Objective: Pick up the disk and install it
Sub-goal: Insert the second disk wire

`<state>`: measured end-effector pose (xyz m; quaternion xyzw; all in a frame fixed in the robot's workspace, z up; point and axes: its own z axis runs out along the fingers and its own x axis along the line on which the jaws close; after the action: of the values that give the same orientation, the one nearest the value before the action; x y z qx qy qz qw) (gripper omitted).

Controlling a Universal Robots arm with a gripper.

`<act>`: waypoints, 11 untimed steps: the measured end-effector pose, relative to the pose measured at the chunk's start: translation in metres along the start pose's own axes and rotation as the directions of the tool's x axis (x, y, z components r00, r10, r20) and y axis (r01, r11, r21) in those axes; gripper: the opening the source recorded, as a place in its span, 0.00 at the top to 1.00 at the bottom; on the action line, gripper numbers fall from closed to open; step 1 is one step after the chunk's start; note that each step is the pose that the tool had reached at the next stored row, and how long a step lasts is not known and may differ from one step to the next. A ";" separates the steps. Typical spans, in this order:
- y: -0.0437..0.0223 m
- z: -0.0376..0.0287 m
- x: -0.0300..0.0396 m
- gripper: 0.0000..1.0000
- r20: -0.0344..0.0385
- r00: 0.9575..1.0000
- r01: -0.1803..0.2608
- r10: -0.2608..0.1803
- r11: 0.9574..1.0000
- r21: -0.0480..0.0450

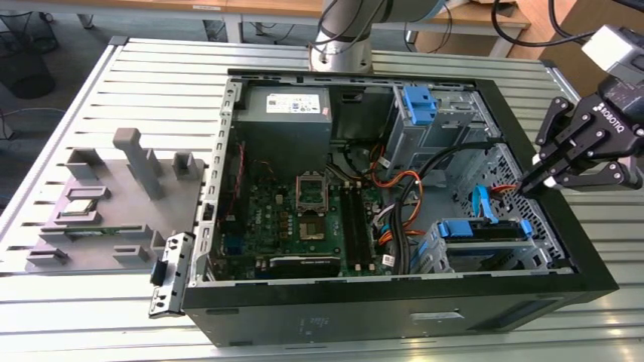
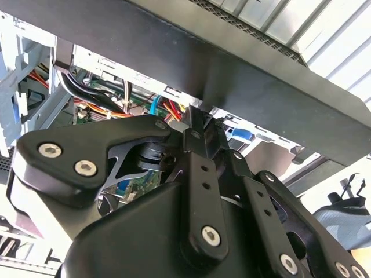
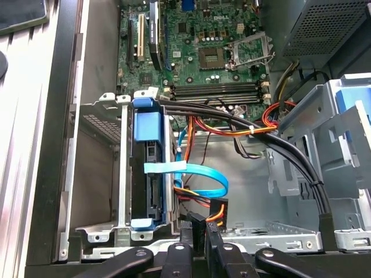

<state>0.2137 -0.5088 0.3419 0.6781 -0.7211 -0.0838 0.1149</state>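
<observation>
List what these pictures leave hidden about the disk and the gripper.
- Disk label: in the first wrist view the disk sits edge-on in its cage, whose wall hides its faces.
- Case interior: in the second wrist view the gripper blocks most of it with its own body.
- Arm: the exterior view's right edge cuts it off above the gripper.

Open bay floor [image 3: 243, 197], centre of the first wrist view: free.
Cable bundle [image 3: 232, 119]: crosses above it.
Blue ribbon cable [image 3: 203, 176]: loops across its left.

Open computer case [image 1: 403, 302] on slatted table [image 1: 151, 68]; motherboard [image 1: 302, 219] exposed.
</observation>
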 end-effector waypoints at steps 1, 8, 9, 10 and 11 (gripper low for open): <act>0.0010 0.0003 0.0001 0.76 0.000 1.000 0.000 0.000 1.000 0.001; 0.0107 0.0033 0.0006 0.76 -0.021 1.000 -0.005 0.005 1.000 0.003; 0.0118 0.0038 0.0006 0.76 -0.029 1.000 -0.007 0.007 1.000 0.004; 0.0128 0.0043 0.0007 0.76 -0.037 0.999 -0.009 0.009 1.000 0.004; 0.0137 0.0047 0.0007 0.76 -0.045 0.999 -0.011 0.011 1.000 0.005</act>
<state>0.1992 -0.5088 0.3412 0.6760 -0.7223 -0.0663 0.1301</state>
